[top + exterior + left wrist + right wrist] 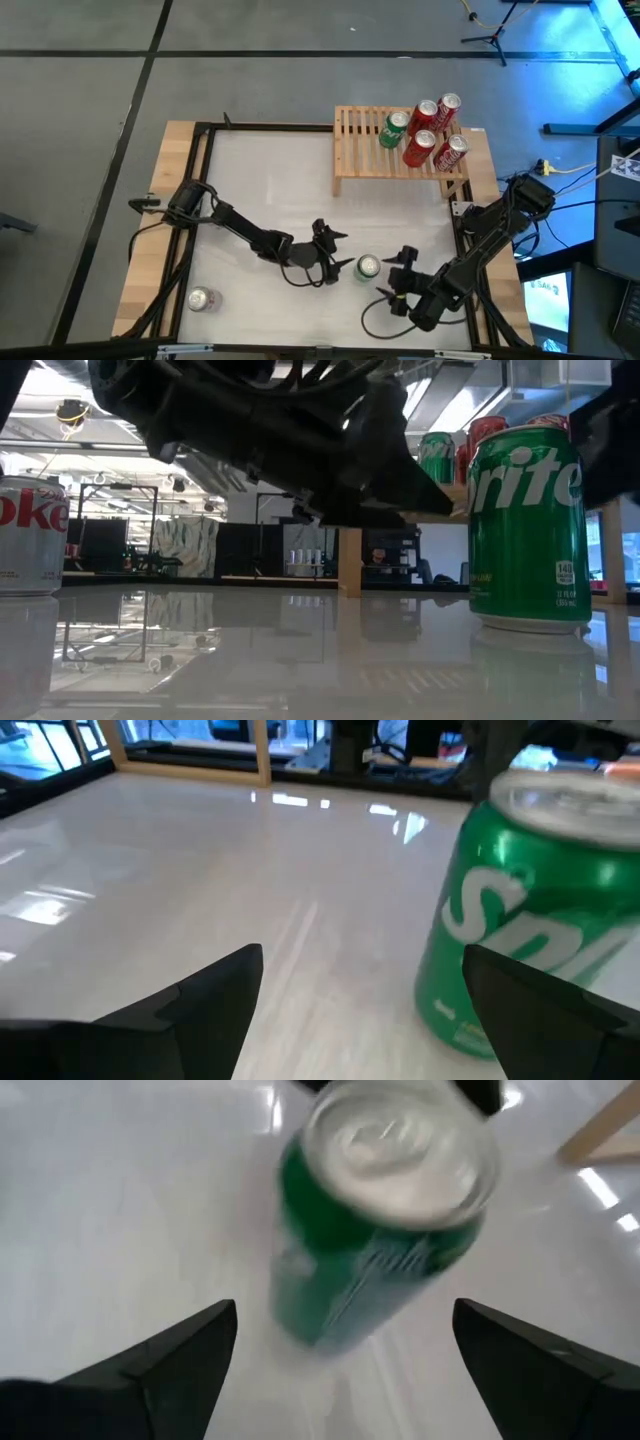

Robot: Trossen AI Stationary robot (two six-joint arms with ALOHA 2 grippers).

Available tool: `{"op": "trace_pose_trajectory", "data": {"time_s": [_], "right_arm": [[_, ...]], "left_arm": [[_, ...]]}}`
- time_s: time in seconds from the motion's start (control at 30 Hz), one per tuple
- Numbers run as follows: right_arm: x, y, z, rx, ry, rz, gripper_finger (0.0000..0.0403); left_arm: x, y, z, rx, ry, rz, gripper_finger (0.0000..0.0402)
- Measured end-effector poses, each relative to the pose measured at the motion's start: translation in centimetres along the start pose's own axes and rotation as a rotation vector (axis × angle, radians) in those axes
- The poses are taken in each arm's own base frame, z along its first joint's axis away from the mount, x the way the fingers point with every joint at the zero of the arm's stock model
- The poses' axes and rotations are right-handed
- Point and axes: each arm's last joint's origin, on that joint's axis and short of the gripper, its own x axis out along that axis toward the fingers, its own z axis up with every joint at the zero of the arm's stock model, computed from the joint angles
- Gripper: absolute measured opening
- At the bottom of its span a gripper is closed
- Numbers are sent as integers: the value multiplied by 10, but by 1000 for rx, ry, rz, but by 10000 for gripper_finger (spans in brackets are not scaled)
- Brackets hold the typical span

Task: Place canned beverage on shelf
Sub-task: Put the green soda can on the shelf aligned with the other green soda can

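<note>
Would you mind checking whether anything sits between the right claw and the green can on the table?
Nothing visible does. The right claw is open with the green can standing upright straight ahead of it on bare tabletop. The left claw hangs open on the can's other side, not in the path.

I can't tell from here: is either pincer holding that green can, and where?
Nothing is held. The green Sprite can stands upright on the table between the open left pincer and open right pincer, ungripped.
</note>
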Motion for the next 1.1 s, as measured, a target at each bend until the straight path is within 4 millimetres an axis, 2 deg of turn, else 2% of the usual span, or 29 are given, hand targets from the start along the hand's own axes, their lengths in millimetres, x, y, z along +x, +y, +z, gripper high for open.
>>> {"op": "trace_pose_trajectory", "data": {"time_s": [0.17,0.47,0.57,0.77,0.93,1.1], "right_arm": [[6,-8,4,9,-2,-62,367],[14,-20,5,-1,84,-114,367],[12,-23,3,-13,114,-122,367],[0,-32,6,14,193,-111,367],[-24,-28,35,32,197,28,367],[-37,-17,65,-33,32,101,367]], "left_arm": [[6,5,-3,-15,13,-55,334],[2,-7,-7,8,14,-159,334],[0,-11,-7,10,18,-217,334],[-3,-15,-11,34,43,-225,334],[-9,-23,-19,92,89,-232,334],[-15,-31,-22,162,87,-236,334]]}}
